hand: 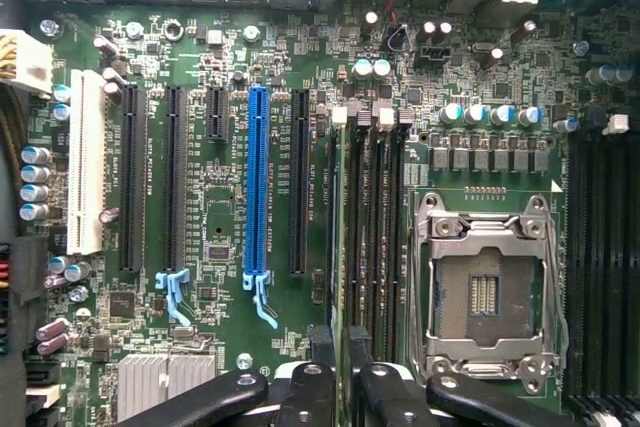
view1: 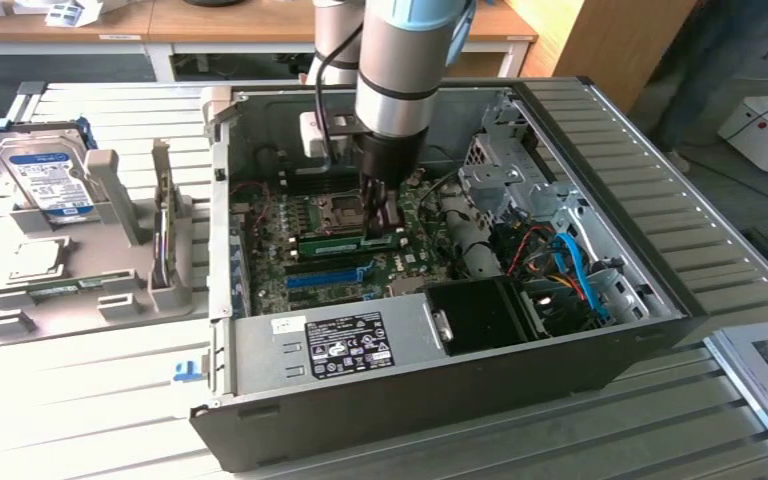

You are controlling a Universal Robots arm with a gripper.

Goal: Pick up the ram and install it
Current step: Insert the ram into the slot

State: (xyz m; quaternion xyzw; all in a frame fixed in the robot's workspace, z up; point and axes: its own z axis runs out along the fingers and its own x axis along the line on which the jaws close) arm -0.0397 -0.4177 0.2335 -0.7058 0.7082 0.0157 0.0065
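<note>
My gripper (view1: 384, 230) reaches down into the open computer case (view1: 651, 250) and is shut on the ram (view1: 331, 243), a slim green stick with a pale label. The ram lies level, low over the motherboard, between the processor socket (view1: 335, 208) and the blue slot (view1: 324, 277). In the wrist view the ram (hand: 342, 247) shows edge-on between the black fingers (hand: 318, 352), in line with the dark memory slots (hand: 380, 237) beside the processor socket (hand: 487, 292). Whether it sits in a slot I cannot tell.
A grey holder (view1: 91, 290) at the exterior view's left carries a hard drive (view1: 44, 175) and an upright card (view1: 164, 235). Inside the case are the power supply (view1: 344, 340), a black fan block (view1: 484, 310) and blue and red cables (view1: 574, 265).
</note>
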